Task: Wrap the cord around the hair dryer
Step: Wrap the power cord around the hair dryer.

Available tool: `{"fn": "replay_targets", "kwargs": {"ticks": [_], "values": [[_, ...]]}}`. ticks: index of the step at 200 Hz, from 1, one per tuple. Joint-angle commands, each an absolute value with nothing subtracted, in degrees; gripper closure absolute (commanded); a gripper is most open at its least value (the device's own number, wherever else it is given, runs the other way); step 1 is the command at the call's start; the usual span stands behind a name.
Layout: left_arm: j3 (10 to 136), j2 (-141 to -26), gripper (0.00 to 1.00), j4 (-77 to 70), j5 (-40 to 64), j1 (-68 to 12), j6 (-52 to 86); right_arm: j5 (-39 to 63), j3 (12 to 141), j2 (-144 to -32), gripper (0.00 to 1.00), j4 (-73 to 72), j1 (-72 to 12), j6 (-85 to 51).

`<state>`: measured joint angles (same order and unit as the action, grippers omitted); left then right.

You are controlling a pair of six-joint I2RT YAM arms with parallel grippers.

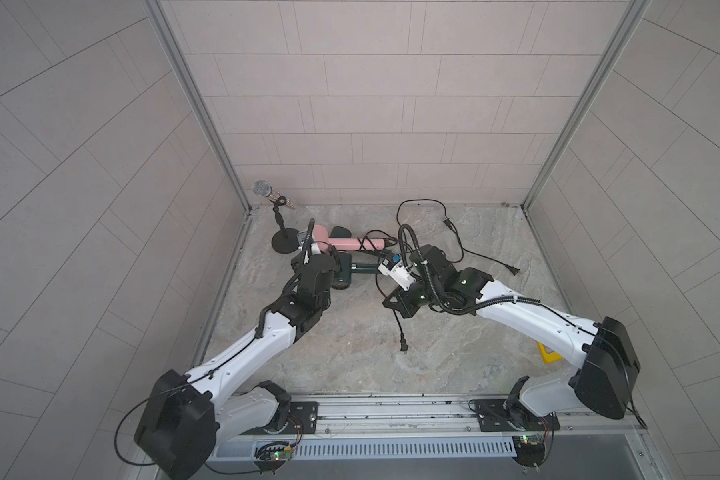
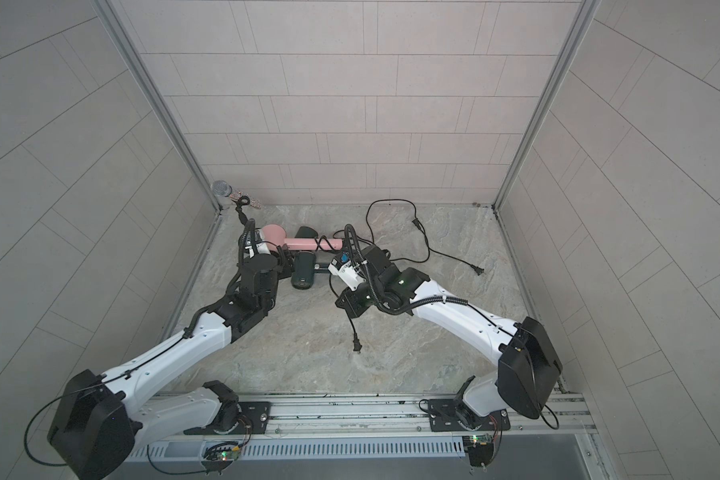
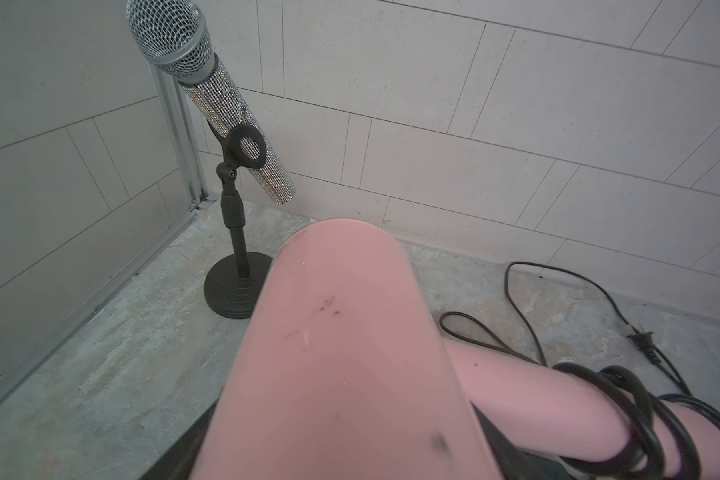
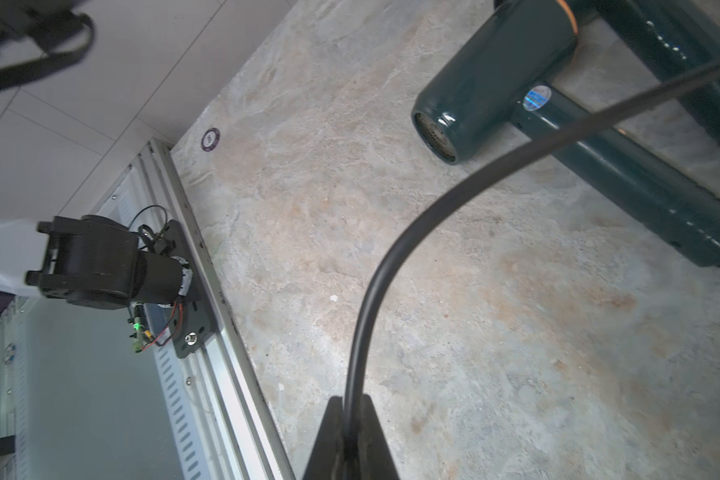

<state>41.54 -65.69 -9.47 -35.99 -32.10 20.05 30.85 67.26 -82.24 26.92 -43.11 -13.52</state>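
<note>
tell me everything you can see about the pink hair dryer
The pink hair dryer looks like glossy plastic, with a rounded barrel and a straight handle. The barrel shows a few dark scuffs. Several turns of black cord are wound around the handle. It is held above the stone-patterned table near the back wall, beside the microphone stand's base. In both top views the left arm covers part of the barrel; it is gripped by the left gripper.
</note>
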Motion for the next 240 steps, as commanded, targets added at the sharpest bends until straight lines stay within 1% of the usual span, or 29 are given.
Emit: {"fn": "replay_targets", "kwargs": {"ticks": [1,32,59,79,115,151,169,191,206,222,240], "values": [[42.86,-66.68,1.00,-11.85,-44.17,-34.26,14.51,33.25,71.50,-81.73,1.00,31.18,-43.37,-11.40],[43.94,-68.18,1.00,-9.90,-45.87,-36.97,10.03,31.13,81.47,-84.41,1.00,39.06,-41.35,-5.41],[44.64,-68.29,1.00,-5.38,-41.01,-37.39,9.06,28.60,88.97,-87.09,1.00,43.34,-38.27,-0.70],[44.84,-67.20,1.00,-1.38,-34.80,-37.44,8.66,25.50,93.61,-89.17,1.00,45.36,-35.46,2.24],[45.89,-65.19,1.00,4.78,-21.47,-37.39,5.76,24.71,100.23,-93.44,1.00,45.73,-29.91,4.88],[47.29,-64.82,1.00,9.35,-11.72,-37.51,3.74,23.98,108.09,-98.76,1.00,47.64,-27.88,7.84],[47.37,-64.45,1.00,9.93,-4.24,-37.46,3.45,24.60,110.85,-101.25,1.00,47.64,-26.04,7.75],[46.60,-63.01,1.00,8.69,2.44,-37.49,4.99,24.35,112.11,-104.05,1.00,47.26,-23.32,7.31],[45.45,-60.83,1.00,6.79,2.21,-37.44,7.60,24.13,111.02,-105.40,1.00,46.56,-20.87,7.20],[44.46,-58.59,1.00,4.92,4.71,-36.00,9.55,24.67,107.19,-105.74,1.00,44.54,-18.26,6.38],[43.05,-56.87,1.00,0.47,10.31,-33.73,14.08,27.72,101.40,-105.26,1.00,39.95,-15.62,5.52]]}}
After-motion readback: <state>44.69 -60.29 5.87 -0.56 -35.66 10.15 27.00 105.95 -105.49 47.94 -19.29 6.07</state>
